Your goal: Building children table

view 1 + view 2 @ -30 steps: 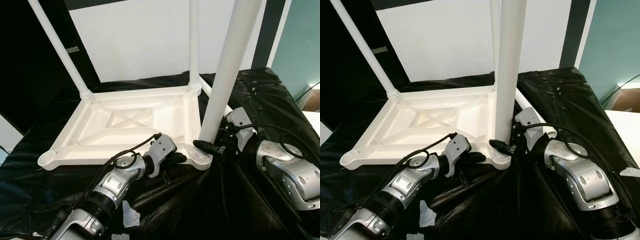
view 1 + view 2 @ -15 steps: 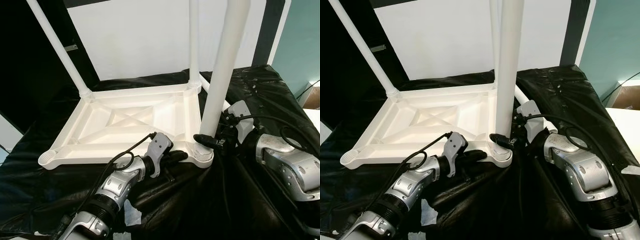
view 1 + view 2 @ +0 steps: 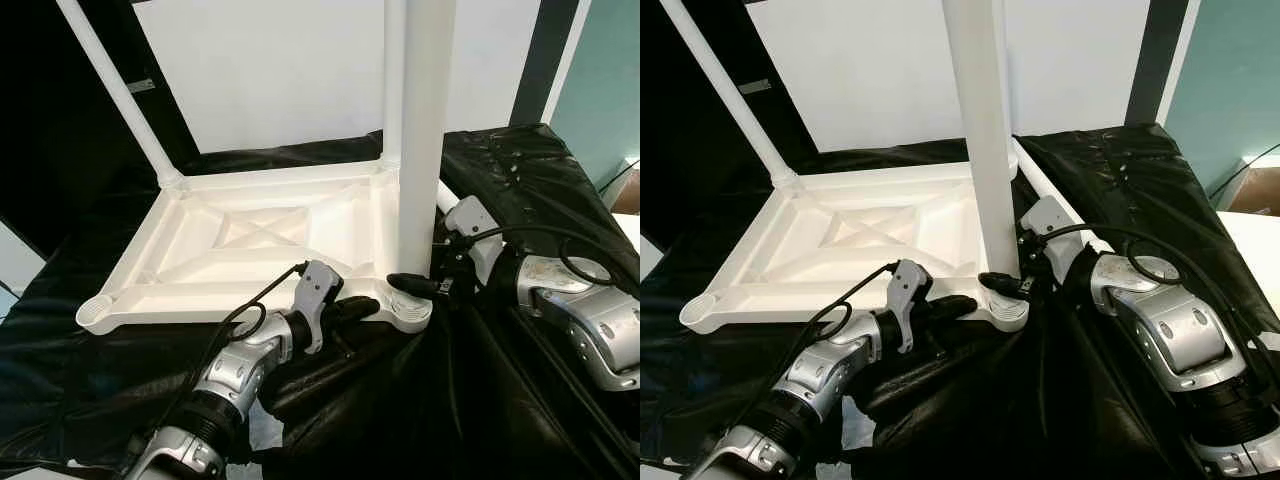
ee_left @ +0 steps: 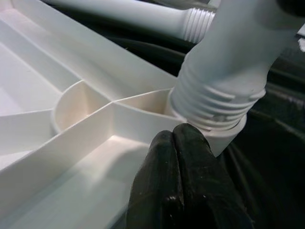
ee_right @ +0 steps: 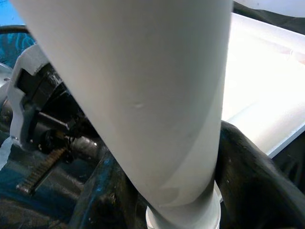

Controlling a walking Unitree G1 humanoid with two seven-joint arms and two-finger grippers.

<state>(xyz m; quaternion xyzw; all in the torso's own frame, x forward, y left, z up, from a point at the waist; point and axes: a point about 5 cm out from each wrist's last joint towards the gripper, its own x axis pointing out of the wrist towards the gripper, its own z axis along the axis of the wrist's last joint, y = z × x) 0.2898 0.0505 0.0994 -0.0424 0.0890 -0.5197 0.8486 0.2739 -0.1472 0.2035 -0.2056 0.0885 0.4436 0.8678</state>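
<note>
The white tabletop (image 3: 250, 250) lay upside down on black sheeting (image 3: 520, 180). At its 4 o'clock corner stood a leg (image 3: 425, 140), which the right gripper (image 3: 415, 285) pinched near the socket. The left gripper (image 3: 355, 308), fingers (image 4: 178, 191) pressed together, touched the near rim.

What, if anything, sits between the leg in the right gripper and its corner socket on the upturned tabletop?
Nothing visible. The right gripper holds the white leg near its base, and the leg's threaded end already sits in the corner socket of the tabletop. The left gripper presses on the tabletop's edge beside it.
</note>
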